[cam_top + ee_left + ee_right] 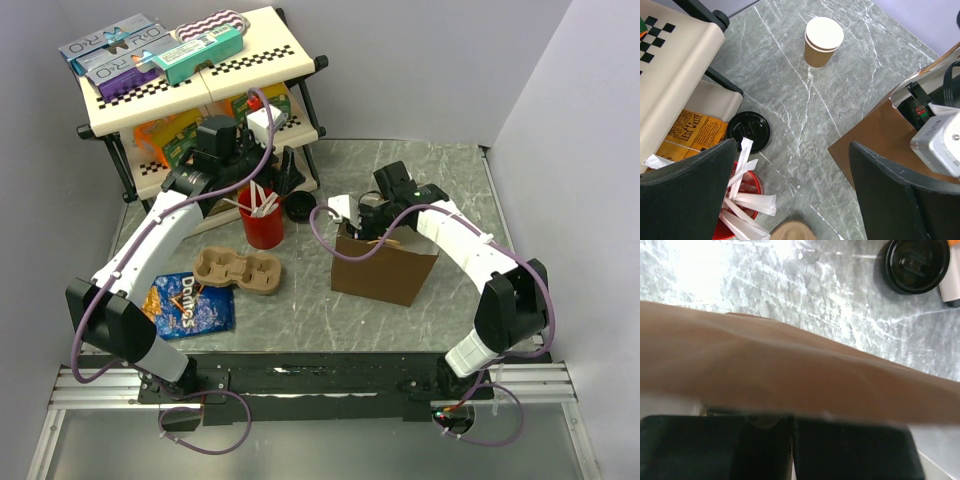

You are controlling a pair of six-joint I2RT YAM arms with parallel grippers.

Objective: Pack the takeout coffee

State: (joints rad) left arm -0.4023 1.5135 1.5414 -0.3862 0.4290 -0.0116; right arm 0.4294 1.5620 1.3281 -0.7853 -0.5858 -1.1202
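**Tan cup standing uncovered, black lid lying apart**

The takeout coffee cup [823, 42] is standing upright on the grey marbled bench [300, 310], showing a pale top. In the left wrist view it is sitting on open surface between the foot of the shelf [270, 45] and the brown paper bag [385, 270], touching neither. The round black lid [748, 131] is lying flat on the bench by itself, well apart from the cup and just beside the red cup [263, 228] of white sticks.

The left end effector [794, 145] is hanging above the bench with its jaws spread wide and gripping nothing; the lid and the red cup are showing near its left finger.

The right end effector [792, 425] is reaching down at the upper edge of the standing paper bag with its jaws pressed together. The bag's brown wall is filling most of the right wrist view, and I cannot tell whether any paper is being pinched.

A moulded cup carrier [238, 270] is lying near the red cup, and a blue Doritos bag [190, 303] is lying beside the carrier.
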